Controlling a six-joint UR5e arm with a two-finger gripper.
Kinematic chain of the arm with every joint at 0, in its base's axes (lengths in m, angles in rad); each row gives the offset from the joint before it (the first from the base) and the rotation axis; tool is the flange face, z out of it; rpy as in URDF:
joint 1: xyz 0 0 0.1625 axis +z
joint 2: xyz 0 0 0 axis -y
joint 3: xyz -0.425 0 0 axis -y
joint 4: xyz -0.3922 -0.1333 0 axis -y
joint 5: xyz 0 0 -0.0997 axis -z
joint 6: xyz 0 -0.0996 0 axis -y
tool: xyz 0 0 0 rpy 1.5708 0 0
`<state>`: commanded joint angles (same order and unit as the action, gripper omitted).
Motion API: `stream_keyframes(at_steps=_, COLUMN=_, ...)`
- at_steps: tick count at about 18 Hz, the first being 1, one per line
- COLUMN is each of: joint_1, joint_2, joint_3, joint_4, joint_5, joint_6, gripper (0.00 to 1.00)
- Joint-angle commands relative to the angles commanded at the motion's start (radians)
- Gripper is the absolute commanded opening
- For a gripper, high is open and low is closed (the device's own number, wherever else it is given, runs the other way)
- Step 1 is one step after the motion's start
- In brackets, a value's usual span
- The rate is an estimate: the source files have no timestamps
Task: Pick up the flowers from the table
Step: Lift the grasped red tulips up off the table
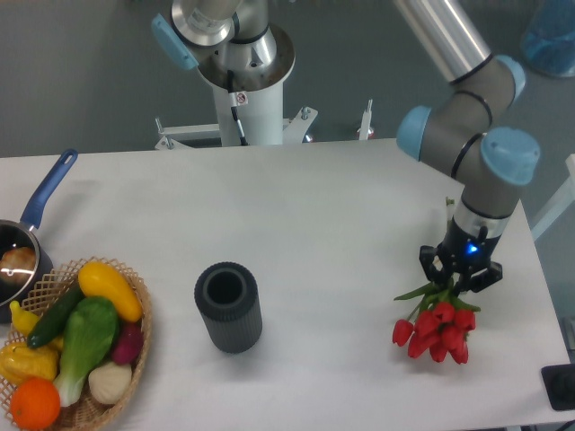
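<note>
Gripper over flowers on table; jaws around stems, closure unclear. Squeeze stems, lift straight.

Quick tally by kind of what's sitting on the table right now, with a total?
Flower bunches: 1, the flowers, under the claw
Dark ribbed cylinders: 1, the cylinder
Wicker baskets of vegetables: 1, the basket
Blue-handled pans: 1, the pan
Total: 4
</note>
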<state>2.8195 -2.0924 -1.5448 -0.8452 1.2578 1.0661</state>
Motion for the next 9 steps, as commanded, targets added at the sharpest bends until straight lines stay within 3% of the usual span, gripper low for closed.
stream_keyframes(at_steps=4, joint_1=-0.051, joint_2=0.06, joint_3=0.032, joint_4=-0.006, joint_5=0.053, joint_6=0.005, gripper=0.0)
stream_keyframes(at_steps=7, joint_1=-0.087, joint_2=0.101, joint_3=0.054, joint_4=-0.08, joint_5=0.087, joint_6=0.0, gripper=0.0)
stream_keyframes(at_steps=9, joint_1=-0.091, joint_2=0.123, joint_3=0.054, joint_4=-0.1, joint_5=0.087, joint_6=0.0, gripper=0.0)
